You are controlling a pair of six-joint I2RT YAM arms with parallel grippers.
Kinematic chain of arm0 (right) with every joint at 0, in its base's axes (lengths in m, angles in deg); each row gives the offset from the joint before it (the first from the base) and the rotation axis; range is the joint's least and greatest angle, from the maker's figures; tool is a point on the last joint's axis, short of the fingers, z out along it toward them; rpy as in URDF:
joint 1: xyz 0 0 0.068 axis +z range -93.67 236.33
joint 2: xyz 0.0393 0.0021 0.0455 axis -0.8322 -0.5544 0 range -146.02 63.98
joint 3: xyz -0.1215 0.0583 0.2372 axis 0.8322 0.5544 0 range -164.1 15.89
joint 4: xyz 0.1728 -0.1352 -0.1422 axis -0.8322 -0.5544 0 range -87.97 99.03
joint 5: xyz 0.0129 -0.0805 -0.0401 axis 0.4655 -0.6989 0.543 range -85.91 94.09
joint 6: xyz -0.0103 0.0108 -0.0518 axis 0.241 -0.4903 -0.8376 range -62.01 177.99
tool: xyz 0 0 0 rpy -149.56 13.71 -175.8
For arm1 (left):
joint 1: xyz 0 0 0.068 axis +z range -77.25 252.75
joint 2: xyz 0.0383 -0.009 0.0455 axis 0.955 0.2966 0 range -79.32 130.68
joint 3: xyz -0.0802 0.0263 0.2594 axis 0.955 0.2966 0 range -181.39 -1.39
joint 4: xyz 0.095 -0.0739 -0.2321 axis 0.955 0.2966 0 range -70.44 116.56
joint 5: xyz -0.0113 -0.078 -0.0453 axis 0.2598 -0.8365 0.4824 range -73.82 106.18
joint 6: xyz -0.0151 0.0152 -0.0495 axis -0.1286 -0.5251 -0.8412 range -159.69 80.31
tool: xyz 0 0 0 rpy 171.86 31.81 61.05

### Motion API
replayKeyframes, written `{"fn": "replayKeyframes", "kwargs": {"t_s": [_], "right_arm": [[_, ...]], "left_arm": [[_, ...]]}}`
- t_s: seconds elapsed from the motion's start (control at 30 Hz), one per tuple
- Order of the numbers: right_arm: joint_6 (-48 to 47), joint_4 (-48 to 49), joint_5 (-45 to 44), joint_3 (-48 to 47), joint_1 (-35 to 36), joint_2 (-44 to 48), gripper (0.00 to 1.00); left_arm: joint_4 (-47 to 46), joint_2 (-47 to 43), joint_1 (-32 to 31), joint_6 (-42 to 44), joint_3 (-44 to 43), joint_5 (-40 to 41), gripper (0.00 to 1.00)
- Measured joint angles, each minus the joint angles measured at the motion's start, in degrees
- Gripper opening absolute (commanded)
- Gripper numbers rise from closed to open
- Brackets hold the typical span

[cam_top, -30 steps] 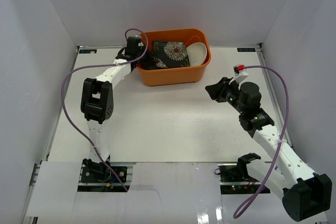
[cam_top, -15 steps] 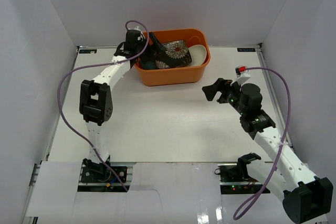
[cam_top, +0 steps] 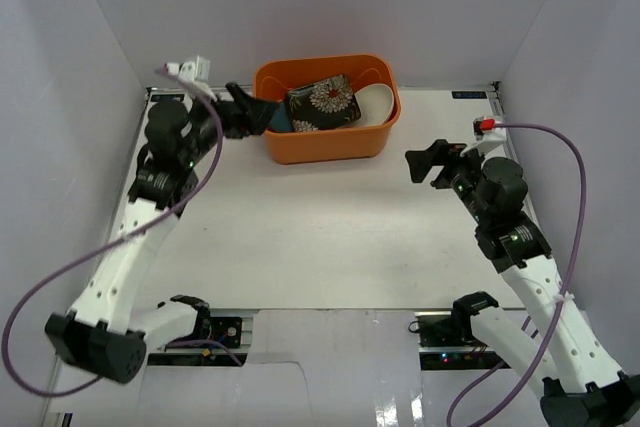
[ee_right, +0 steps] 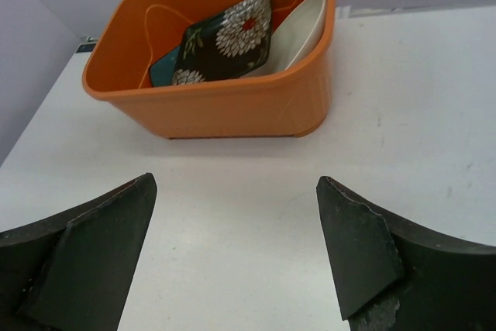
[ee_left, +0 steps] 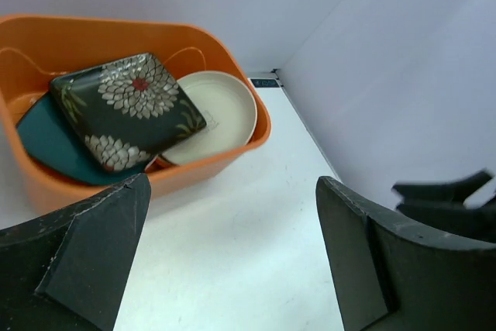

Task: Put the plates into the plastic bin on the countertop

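**White-walled bench point(cam_top: 320, 247): bin point(cam_top: 325, 145) loaded at the far edge**

Set at the middle of the far edge, orange and wider than anything in it. Holds a black flowered plate point(ee_left: 128, 106) on top, tilted, lying over a teal plate point(ee_left: 43, 145) toward the left end, with a cream plate point(ee_left: 225, 110) propped against the right end. Anything underneath hidden. Nothing more to be seen on the bench outside.

Left pincer point(cam_top: 262, 117) just beside the left end of the bin, toward the far-left corner, spread wide and holding nothing. Right pincer point(cam_top: 418, 165) near the right edge, well apart from the bin, facing it, likewise gaping and bare.

Probably glazed and hard: stiff, smooth, apt to slip between flat fingers and to chip if dropped onto one another. Light enough for one arm, by the look. Best taken at the rim, one finger over and one under, at a raised corner such as the upper one of the flowered plate. Judged close to finished, with perhaps only a nudge needed to settle the leaning pieces flat.
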Motion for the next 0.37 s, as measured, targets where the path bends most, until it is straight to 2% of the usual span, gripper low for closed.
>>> {"fn": "replayKeyframes", "kwargs": {"t_s": [0.23, 0.37], "right_arm": [[-2.45, -2.6, -6.84, 0.79, 0.0, 10.27, 0.9], [-2.54, -2.25, -8.74, 2.84, 0.0, 15.26, 0.9]], "left_arm": [[5.97, -25.24, -0.04, 4.13, 22.29, 1.05, 0.98], [10.34, -34.27, -0.04, 5.42, 29.27, 1.05, 0.98]]}}
